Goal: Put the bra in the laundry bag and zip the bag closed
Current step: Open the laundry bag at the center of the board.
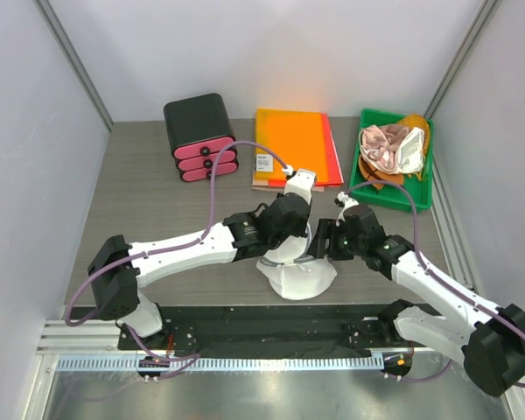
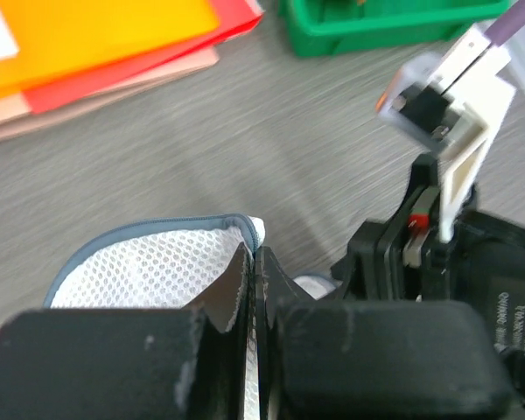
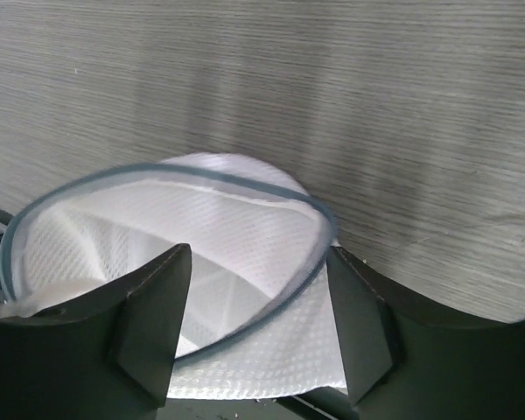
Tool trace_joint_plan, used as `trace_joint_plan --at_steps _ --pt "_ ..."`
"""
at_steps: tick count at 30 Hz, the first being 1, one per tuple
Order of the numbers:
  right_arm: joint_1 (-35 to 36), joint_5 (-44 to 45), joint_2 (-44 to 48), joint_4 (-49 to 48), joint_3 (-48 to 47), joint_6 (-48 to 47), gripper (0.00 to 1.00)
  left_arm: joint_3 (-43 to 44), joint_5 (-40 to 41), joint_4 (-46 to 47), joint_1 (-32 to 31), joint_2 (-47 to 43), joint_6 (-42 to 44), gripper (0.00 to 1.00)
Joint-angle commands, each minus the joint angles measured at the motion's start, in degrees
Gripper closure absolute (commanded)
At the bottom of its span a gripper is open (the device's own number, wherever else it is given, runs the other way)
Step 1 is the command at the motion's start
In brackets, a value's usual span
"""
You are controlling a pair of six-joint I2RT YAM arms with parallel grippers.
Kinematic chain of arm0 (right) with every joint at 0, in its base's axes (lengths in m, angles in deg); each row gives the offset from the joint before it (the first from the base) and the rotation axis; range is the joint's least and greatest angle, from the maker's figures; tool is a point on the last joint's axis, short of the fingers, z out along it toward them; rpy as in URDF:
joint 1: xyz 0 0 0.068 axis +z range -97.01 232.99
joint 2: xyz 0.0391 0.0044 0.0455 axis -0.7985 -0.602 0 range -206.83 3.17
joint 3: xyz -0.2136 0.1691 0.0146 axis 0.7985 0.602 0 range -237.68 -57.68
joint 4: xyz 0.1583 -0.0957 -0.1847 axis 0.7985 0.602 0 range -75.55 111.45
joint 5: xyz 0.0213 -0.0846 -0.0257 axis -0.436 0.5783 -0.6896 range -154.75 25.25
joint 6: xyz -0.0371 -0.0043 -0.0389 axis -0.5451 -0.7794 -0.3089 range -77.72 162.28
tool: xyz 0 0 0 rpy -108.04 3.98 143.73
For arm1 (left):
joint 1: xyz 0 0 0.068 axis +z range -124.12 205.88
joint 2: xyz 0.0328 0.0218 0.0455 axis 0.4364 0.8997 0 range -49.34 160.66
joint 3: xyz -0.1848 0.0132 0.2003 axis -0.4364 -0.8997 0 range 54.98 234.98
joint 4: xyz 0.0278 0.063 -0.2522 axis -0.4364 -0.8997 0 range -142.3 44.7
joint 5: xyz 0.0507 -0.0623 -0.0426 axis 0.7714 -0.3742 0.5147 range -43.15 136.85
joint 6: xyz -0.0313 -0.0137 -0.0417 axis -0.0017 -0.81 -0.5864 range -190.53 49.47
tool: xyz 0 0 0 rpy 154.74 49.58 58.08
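White mesh laundry bag (image 1: 299,280), unzipped, mid-table

The laundry bag (image 1: 302,280) is white mesh cloth, open-woven and matt, with a darker grey-blue woven band along its rim. The table (image 1: 157,201) looks like grey wood-grain board, matt and finely lined. At the far right, the tray (image 1: 420,199) is smooth green plastic with a slight shine, and the cloth (image 1: 389,144) inside looks soft and a little satiny. The folders (image 1: 290,140) are smooth. The left gripper (image 2: 255,262) has fingers (image 2: 114,359) of matt black plastic with pale scuffs.
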Motion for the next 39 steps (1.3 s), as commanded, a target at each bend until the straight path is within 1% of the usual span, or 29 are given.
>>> trace_joint_plan --at_steps 1,2,5,6,7,9,12,15,18,21,22,25,26,27,29,30,32,34,37,39 --pt "0.19 -0.7 2.24 0.67 0.93 1.97 0.29 0.09 -4.06 13.33 0.24 -2.32 6.77 1.0" --pt "0.19 -0.35 2.85 1.11 0.76 2.15 0.27 0.7 -4.68 13.34 0.24 -2.32 7.65 1.0" --pt "0.1 3.94 4.51 2.95 0.06 3.55 0.23 0.89 -5.38 18.43 0.33 -2.06 12.3 1.0" --pt "0.19 7.79 4.87 4.26 -0.38 4.77 0.2 0.88 -5.73 19.66 0.24 -1.97 14.76 1.0" --pt "0.19 9.83 5.05 5.23 -1.25 5.65 0.17 0.88 -6.35 22.37 0.24 -1.79 16.08 1.0" --pt "0.1 17.02 5.14 7.6 -2.31 6.8 0.13 0.97 -8.27 24.76 0.24 -1.0 18.46 1.0" --pt "-0.25 19.77 4.52 9.37 -3.37 7.95 0.09 1.5 -11.26 27.05 0.24 -0.3 19.26 1.0" --pt "-0.69 20.13 4.35 10.08 -3.02 8.3 0.05 0.97 -14.07 29.42 0.24 -0.04 19.09 1.0" --pt "-2.61 18.47 5.39 9.82 -1.53 9.88 0.04 0.62 -15.75 30.57 0.33 0.05 19.53 1.0" --pt "-7.88 11.1 7.77 7.19 1.36 12.25 0.04 0.01 -17.77 32.49 0.42 -0.12 19.18 1.0" --pt "-12.07 6.73 9.69 6.74 3.11 12.6 0.04 0.27 -19.0 32.76 0.59 -0.04 19.0 1.0" --pt "-18.16 3.44 13.82 6.47 6.11 14.09 0.07 3.06 -21.63 32.59 0.68 1.89 17.77 1.0" --pt "-20.96 0.91 14.62 6.47 6.82 15.49 0.07 3.95 -22.6 32.5 0.68 2.42 16.99 1.0" --pt "-22.21 0.1 15.67 6.56 8.04 16.55 0.08 4.57 -23.48 32.85 0.68 3.12 16.63 1.0" --pt "-23.79 -1.57 17.87 6.56 9.02 18.49 0.09 6.42 -25.94 33.64 0.68 4.97 15.32 1.0" --pt "-23.89 -1.93 18.66 6.56 9.63 20.15 0.09 6.86 -26.56 34.43 0.68 5.41 15.05 1.0" --pt "-24.06 -3.15 20.77 6.48 10.16 21.48 0.1 8.17 -30.24 35.05 0.68 7.08 15.04 1.0" --pt "-24.07 -3.68 21.74 6.56 10.51 22.8 0.12 9.66 -32.01 35.23 0.77 9.0 15.83 1.0" --pt "-23.98 -4.65 23.15 7.35 11.3 24.29 0.19 10.9 -33.07 35.31 1.64 10.33 16.1 1.0" --pt "-23.98 -4.31 25.07 7.53 12.88 25.43 0.24 10.21 -34.73 37.24 3.3 10.86 15.22 1.0"
